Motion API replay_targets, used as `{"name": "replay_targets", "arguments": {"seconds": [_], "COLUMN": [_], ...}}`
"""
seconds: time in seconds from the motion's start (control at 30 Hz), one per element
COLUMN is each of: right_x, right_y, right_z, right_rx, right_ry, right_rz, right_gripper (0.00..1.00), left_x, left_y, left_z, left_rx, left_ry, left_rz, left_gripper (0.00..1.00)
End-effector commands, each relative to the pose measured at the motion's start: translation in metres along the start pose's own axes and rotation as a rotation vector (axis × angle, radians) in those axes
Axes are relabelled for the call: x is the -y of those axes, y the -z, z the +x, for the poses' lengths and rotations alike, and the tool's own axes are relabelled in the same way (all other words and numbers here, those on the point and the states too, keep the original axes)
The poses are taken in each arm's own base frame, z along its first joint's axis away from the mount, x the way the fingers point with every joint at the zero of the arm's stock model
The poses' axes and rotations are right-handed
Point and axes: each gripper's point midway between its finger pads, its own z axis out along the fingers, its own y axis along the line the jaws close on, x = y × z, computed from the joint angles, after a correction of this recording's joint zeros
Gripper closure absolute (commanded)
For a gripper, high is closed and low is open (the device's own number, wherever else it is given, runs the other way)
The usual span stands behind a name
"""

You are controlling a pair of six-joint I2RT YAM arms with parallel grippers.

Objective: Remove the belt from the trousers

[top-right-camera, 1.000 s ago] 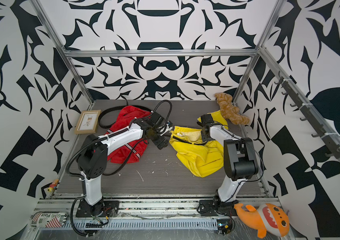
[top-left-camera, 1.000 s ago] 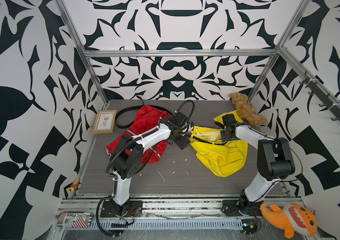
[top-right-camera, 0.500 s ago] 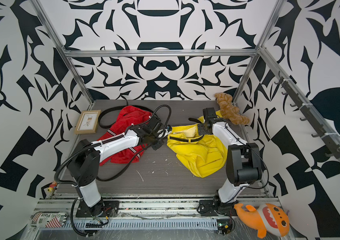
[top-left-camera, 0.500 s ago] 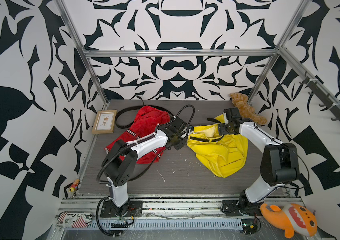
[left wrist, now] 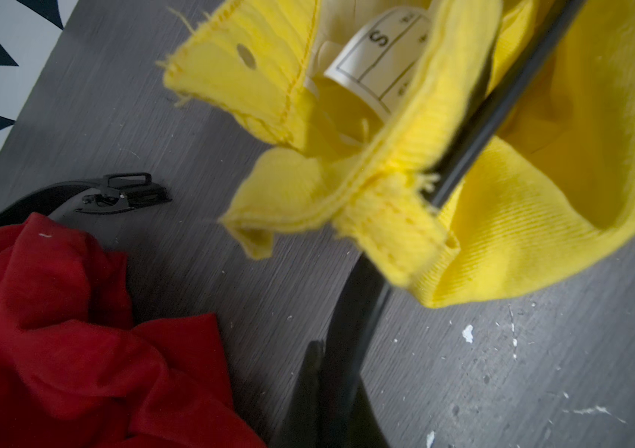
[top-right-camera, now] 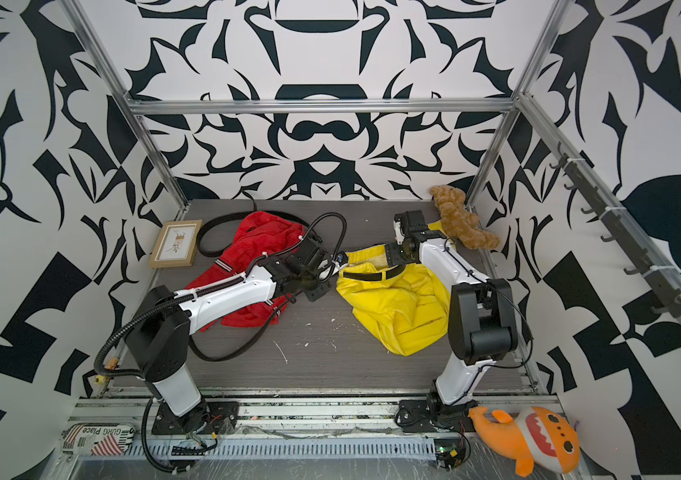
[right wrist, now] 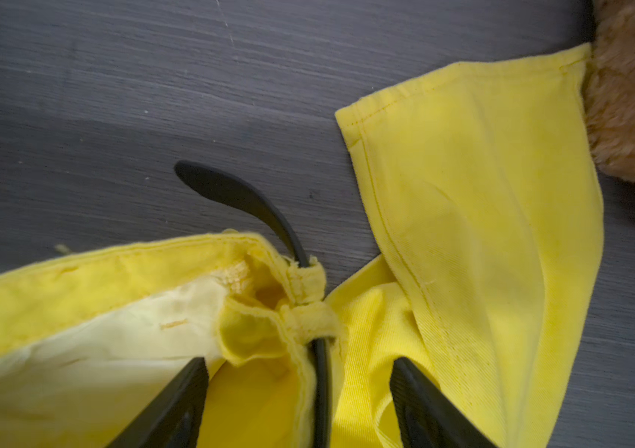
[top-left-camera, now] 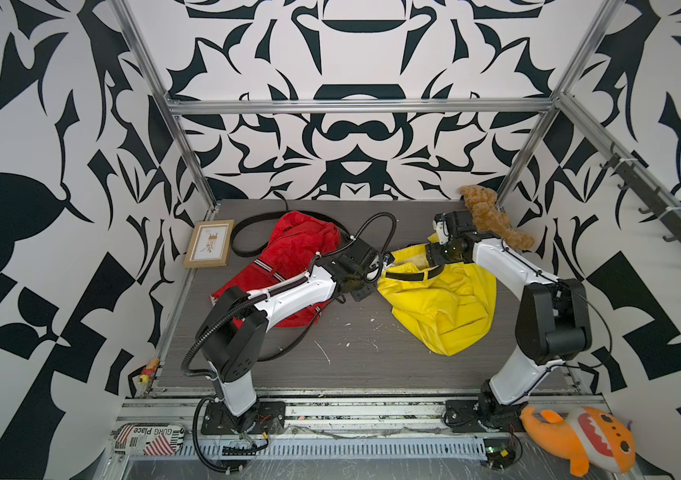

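Note:
The yellow trousers (top-left-camera: pixel 442 307) (top-right-camera: pixel 397 307) lie right of centre with a black belt (top-left-camera: pixel 411 274) (top-right-camera: pixel 372 275) threaded through their waist loops. My left gripper (top-left-camera: pixel 376 272) (left wrist: pixel 331 357) is at the waistband's left end, shut on the belt (left wrist: pixel 362 302), which runs taut out of a yellow loop (left wrist: pixel 393 229). My right gripper (top-left-camera: pixel 434 259) (right wrist: pixel 298 362) is open and straddles the waistband (right wrist: pixel 269 310) and the belt (right wrist: pixel 321 388) at the other end. The belt's tail (right wrist: pixel 230 190) pokes out past a loop. The red trousers (top-left-camera: pixel 289 249) (left wrist: pixel 56 329) lie under my left arm.
A loose black belt (top-left-camera: pixel 243 232) with its buckle (left wrist: pixel 126 192) curls behind the red trousers. A picture frame (top-left-camera: pixel 210 249) stands at the back left. A brown plush (top-left-camera: pixel 492 220) (right wrist: pixel 633 97) touches the yellow leg. An orange plush (top-left-camera: pixel 580 440) and a printed tin (top-left-camera: pixel 149 438) lie by the front rail.
My left gripper has gone from open to shut on the belt. The right arm has risen and moved back, and the yellow waistband has shifted a little.

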Motion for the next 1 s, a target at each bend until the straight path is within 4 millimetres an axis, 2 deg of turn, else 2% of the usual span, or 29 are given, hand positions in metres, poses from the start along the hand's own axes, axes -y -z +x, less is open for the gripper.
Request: {"name": "replay_targets", "arguments": {"seconds": [0.0,0.13,0.2,0.4,0.57,0.6,0.63,0.97], "right_x": [0.013,0.022,0.036,0.076,0.11,0.114,0.118,0.139], "right_y": [-0.003,-0.012,-0.014,0.002,0.015,0.016,0.018,0.017], "right_z": [-0.006,-0.009,-0.01,-0.015,-0.007,-0.006,-0.004,0.017], "right_rx": [-0.018,-0.045,-0.058,-0.03,-0.029,-0.029,-0.031,-0.056], "right_ry": [0.014,0.04,0.04,-0.009,-0.072,-0.083,-0.093,-0.152], "right_rz": [0.079,0.125,0.198,0.348,0.412,0.42,0.428,0.477], "right_gripper": [0.26,0.32,0.34,0.35,0.35,0.35,0.35,0.35], "left_x": [-0.003,-0.012,-0.017,-0.041,-0.082,-0.092,-0.1,-0.189], "left_y": [0.022,0.038,0.045,0.081,0.125,0.144,0.153,0.229], "left_z": [-0.011,-0.003,0.001,0.007,0.015,0.015,0.018,0.066], "left_rx": [0.059,0.072,0.077,0.121,0.198,0.236,0.251,0.347], "left_ry": [-0.032,-0.039,-0.056,-0.079,0.003,0.024,0.043,0.373], "left_rz": [-0.051,-0.115,-0.154,-0.275,-0.379,-0.411,-0.433,-0.69], "left_gripper": [1.0,1.0,1.0,1.0,1.0,1.0,1.0,1.0]}}
